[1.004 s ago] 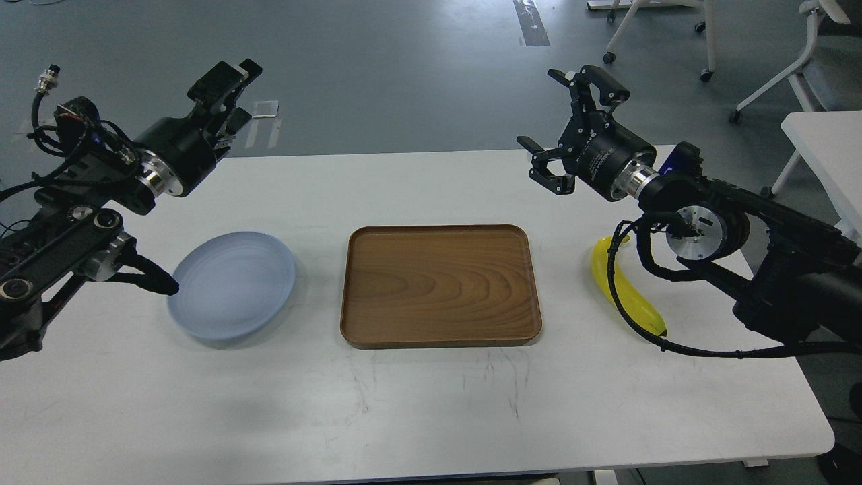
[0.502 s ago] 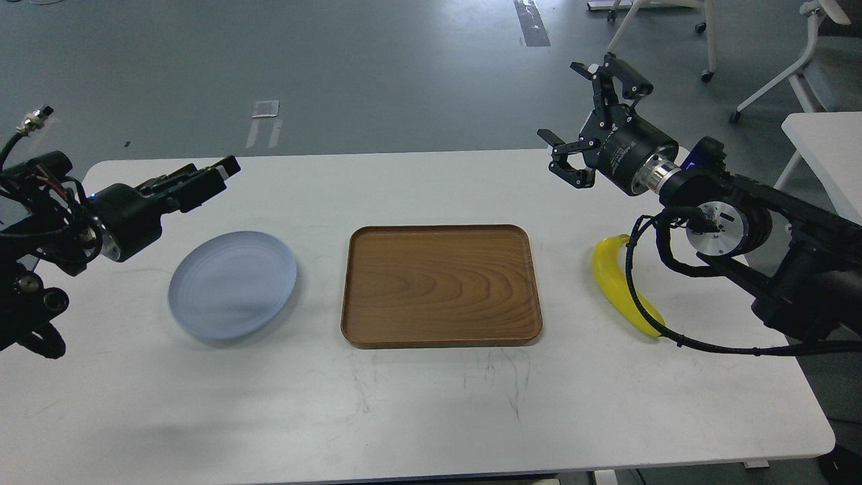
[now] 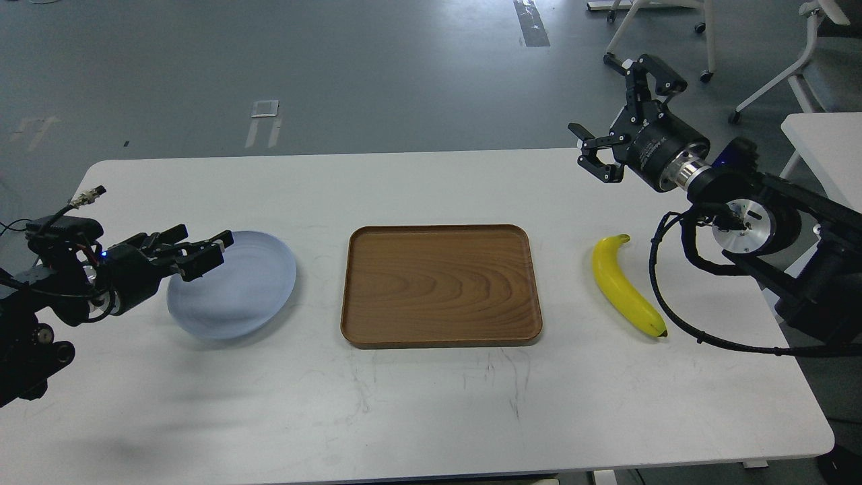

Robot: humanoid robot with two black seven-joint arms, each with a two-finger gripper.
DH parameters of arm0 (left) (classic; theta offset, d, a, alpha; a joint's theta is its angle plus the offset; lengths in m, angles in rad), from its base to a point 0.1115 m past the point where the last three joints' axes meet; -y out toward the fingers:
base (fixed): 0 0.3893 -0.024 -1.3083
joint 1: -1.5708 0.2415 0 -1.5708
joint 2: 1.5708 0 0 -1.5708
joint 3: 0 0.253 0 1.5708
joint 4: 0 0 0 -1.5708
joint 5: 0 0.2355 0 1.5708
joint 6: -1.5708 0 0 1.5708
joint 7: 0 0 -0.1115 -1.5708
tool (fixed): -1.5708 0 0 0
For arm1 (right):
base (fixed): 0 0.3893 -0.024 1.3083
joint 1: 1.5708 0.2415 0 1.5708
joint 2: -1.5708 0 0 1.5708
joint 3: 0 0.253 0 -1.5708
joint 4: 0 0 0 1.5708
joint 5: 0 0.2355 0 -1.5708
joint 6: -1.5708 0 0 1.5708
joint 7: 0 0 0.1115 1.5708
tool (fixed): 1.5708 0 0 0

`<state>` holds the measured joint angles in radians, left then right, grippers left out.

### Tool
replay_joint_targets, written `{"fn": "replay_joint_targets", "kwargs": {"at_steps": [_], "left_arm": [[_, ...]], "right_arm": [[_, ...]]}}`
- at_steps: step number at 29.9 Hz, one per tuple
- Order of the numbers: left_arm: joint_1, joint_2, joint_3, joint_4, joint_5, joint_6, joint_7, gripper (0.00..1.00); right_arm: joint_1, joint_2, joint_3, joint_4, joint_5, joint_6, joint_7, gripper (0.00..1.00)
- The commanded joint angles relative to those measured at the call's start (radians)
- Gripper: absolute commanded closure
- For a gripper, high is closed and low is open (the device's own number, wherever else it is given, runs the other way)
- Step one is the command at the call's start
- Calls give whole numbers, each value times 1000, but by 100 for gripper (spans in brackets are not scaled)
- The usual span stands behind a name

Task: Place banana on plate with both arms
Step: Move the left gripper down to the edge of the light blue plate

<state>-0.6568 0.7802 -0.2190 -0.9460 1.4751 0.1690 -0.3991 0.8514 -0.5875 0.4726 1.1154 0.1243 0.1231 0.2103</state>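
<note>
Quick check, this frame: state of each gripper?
Left gripper: open, empty, over the plate rim.
Right gripper: open, empty, up behind the banana.

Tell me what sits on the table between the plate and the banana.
In the head view, the brown wooden tray lies between the plate and the banana, with bare white table on either side of it.

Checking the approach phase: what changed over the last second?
The left gripper dropped from high behind the table to the plate's left rim, over its edge. Its jaws look wide open, empty. The right gripper drew back up and right, open, uncovering the banana. Nothing was grasped. Banana, plate and wooden tray kept their places.
</note>
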Motion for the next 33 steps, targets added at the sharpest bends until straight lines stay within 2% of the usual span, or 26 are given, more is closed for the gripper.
{"fn": "replay_joint_targets", "kwargs": {"at_steps": [1,17,22,33], "left_arm": [[2,-64,0,128,-6,-3,-1,6],[3,-72,0,196,-52,-37,-10,6],[39,-84,0,248,-76,-36,-10,6],[83,-88,0,254,-99,-36,-27,6]], "right_arm": [[-2,-26,1,6,1,0,1,0],[-3,-40,0,9,1,-3,1,0],[3,-40,1,11,1,-3,1,0],[6,-40,1,11,0,-5,1,0]]}}
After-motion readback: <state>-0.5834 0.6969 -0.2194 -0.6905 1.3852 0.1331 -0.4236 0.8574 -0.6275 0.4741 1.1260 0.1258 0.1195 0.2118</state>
